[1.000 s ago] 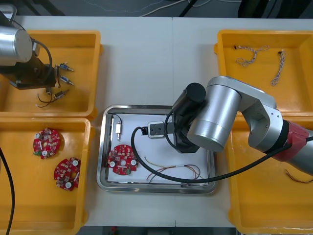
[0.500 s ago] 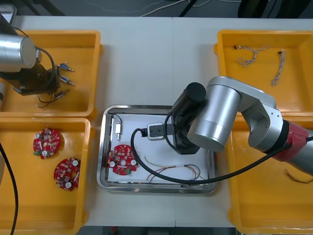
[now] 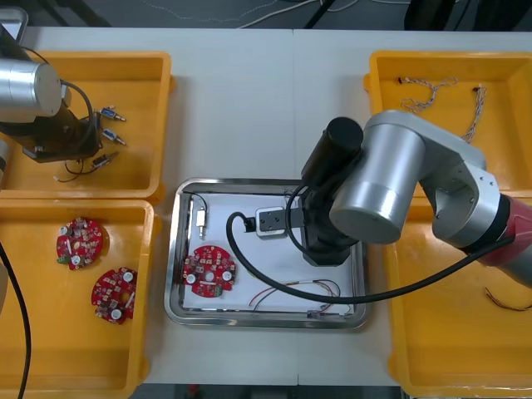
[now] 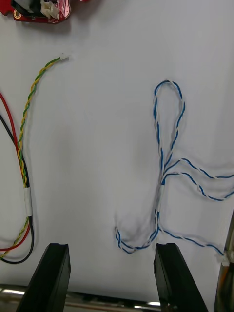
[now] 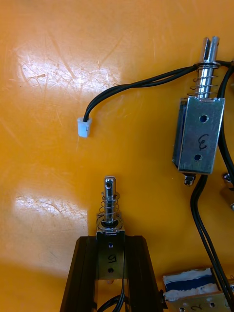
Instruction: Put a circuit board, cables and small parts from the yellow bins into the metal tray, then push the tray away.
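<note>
Left gripper [image 5: 111, 251] pinches small metal part [image 5: 110, 214], 10 o'clock bin [image 3: 125, 60]; right gripper [image 4: 111, 258] spread over tray [image 3: 173, 249]. Your lift may snag black leads [image 5: 146, 83].

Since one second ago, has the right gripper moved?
Yes. The right gripper shifted toward the right rim of the metal tray.

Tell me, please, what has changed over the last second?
The right arm swung toward the far edge of the table and its own side, above the metal tray; the right gripper has its jaws open over the twisted blue and white cable lying there. The left gripper, shut on a small metal part in the far left bin, barely shifted. Tray and circuit board stayed put.
</note>
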`<state>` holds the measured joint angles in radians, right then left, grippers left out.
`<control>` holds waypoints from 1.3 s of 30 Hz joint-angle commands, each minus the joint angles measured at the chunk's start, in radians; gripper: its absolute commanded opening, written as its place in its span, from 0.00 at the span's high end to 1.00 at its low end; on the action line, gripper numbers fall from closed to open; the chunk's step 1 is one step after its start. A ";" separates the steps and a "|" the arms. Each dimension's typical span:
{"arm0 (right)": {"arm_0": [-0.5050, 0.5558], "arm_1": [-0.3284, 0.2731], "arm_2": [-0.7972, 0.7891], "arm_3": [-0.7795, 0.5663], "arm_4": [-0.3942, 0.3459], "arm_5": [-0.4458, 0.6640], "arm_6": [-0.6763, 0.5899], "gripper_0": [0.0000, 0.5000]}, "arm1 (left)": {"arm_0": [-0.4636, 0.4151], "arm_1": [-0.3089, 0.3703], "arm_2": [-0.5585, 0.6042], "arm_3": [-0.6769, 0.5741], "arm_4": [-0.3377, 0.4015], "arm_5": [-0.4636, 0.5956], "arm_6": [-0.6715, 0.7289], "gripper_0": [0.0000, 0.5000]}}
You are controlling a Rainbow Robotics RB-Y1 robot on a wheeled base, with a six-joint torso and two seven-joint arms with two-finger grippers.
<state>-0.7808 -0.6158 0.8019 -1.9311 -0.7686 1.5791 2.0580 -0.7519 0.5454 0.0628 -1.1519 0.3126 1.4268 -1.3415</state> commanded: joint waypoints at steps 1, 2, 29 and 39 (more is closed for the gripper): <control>-0.023 -0.019 -0.142 -0.072 -0.047 0.093 0.001 0.00 | -0.047 -0.012 -0.009 -0.005 0.002 -0.005 -0.091 1.00; -0.023 -0.019 -0.171 -0.080 -0.060 0.119 -0.002 0.00 | -0.047 -0.012 -0.001 -0.005 0.005 0.000 -0.094 1.00; 0.009 -0.156 -0.619 -0.092 -0.250 0.341 -0.504 0.00 | -0.076 0.022 0.111 -0.304 0.037 0.439 -0.100 1.00; 0.140 -0.217 -0.791 -0.144 -0.267 0.341 -0.667 0.00 | -0.076 0.022 0.120 -0.434 0.059 0.493 -0.074 1.00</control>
<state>-0.6934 -0.7804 0.0891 -2.0260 -1.0218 1.9165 1.4357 -0.7839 0.5456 0.1548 -1.5161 0.3543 1.9099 -1.3418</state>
